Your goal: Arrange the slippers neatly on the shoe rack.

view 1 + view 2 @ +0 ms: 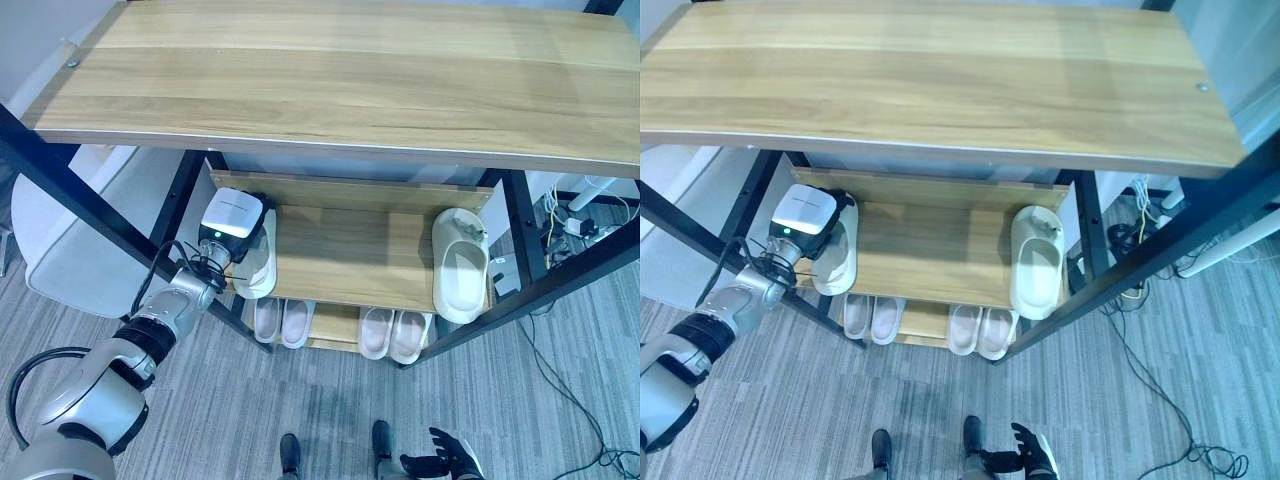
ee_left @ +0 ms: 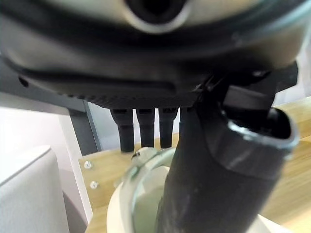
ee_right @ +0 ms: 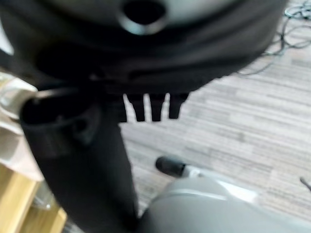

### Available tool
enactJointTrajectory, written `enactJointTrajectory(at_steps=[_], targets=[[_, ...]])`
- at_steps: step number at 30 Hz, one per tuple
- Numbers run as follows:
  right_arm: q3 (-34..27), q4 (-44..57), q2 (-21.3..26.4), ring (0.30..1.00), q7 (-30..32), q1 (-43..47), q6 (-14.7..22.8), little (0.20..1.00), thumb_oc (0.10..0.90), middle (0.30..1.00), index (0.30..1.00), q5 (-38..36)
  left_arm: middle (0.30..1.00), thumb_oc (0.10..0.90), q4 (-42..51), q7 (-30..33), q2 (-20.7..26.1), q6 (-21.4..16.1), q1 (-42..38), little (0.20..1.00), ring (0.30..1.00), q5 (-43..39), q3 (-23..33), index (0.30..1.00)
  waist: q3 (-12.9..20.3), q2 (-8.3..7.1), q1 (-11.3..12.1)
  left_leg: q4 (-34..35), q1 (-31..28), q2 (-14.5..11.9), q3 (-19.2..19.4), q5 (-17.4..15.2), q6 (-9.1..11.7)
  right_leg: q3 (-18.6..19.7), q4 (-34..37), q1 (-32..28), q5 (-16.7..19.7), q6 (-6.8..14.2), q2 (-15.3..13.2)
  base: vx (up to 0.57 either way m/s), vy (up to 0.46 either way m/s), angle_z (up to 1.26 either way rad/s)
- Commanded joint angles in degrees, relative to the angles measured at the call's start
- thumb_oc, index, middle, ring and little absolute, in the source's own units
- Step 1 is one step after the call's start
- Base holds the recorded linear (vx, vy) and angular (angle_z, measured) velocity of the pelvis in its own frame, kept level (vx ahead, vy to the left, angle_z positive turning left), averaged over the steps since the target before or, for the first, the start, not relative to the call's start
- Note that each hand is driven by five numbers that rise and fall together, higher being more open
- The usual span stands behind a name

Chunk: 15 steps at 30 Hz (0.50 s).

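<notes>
- The left hand [image 1: 245, 232], dark with a white box on its wrist, reaches under the pale wooden top board [image 1: 340, 75] to the far left end of the wooden middle shelf [image 1: 350, 255]. Its thumb and fingers [image 2: 146, 128] close on the rim of a cream foam slipper [image 1: 262, 272], which lies there with its heel past the shelf's front edge.
- That overhang looks like the main risk: if the hand lets go now or pulls outward, the slipper may tip off onto the grey striped carpet [image 1: 250, 410]. The black frame post [image 1: 175, 215] just beside the wrist could also catch the arm.
- Its mate, a second cream foam slipper [image 1: 460, 268], lies at the right end of the same shelf, well apart, so the pair is not yet together. Two more pale pairs [image 1: 338, 328] sit on the lowest shelf.
- The right hand [image 1: 1032, 456] hangs low near the floor, fingers loosely spread and holding nothing.
- The left wrist view shows the grip on the slipper's rim, which the wrist box covers in the head views; the head views alone show the overhang and the far slipper.
</notes>
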State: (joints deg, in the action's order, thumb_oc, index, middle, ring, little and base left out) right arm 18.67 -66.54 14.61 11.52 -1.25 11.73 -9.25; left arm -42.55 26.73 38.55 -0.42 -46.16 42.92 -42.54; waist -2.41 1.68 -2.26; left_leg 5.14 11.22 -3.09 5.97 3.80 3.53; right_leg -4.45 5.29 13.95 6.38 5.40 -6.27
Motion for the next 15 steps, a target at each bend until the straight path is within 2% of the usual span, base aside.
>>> enactJointTrajectory(at_steps=[1, 7, 12, 15], targets=[[-0.21, 1.84, 1.4, 0.9, 1.17, -0.83, 1.0, 0.9, 0.8, 0.9, 0.9, 0.09, 0.3, 0.4, -5.28, 3.6, -2.97, 0.42, -11.96, 0.3, 0.3, -0.94, 2.1, 0.3, 1.5, -0.55, 0.55, -0.14, 2.12, 3.29, -0.64, -2.93, -0.48, -0.65, -0.29, 0.46, -2.15, 5.67, -0.92, 0.0, 0.0, 0.0], [0.46, 1.34, 1.9, 0.9, 2.04, -0.26, 1.35, 0.9, 0.8, 0.9, 0.9, 1.09, 0.3, 0.4, -1.25, 6.77, -6.38, -1.22, -10.87, 0.3, 0.3, -0.1, 1.76, 0.3, 0.98, -0.82, -0.2, -0.14, 3.14, 3.12, -0.34, -2.76, -0.45, -0.17, -0.31, 1.8, -1.84, 5.57, -0.84, -0.01, -0.003, -0.01], [1.22, -0.54, 2.71, 0.9, 2.95, 1.3, 1.04, 0.9, 0.8, 0.9, 0.9, 1.83, 0.3, 0.4, 1.51, 8.54, -12.53, -2.47, -11.84, 0.3, 0.3, 0.95, -0.89, 0.3, -0.08, -1.07, -1.22, -0.14, 4.75, 2.9, 0.02, -2.35, -0.61, 0.7, -0.49, 3.79, -1.23, 5.53, -0.9, -0.01, -0.009, -0.08], [1.19, -1.07, 2.8, 0.9, 3.13, 1.55, 0.97, 0.9, 0.8, 0.9, 0.9, 1.95, 0.3, 0.4, 0.85, 8.83, -14.52, -2.37, -12.49, 0.3, 0.3, 1.4, -1.68, 0.3, -0.29, -1.07, -1.52, -0.14, 5.16, 2.85, 0.19, -2.28, -0.65, 1.09, -0.49, 4.38, -1.03, 5.48, -0.9, 0.0, -0.012, -0.07]])
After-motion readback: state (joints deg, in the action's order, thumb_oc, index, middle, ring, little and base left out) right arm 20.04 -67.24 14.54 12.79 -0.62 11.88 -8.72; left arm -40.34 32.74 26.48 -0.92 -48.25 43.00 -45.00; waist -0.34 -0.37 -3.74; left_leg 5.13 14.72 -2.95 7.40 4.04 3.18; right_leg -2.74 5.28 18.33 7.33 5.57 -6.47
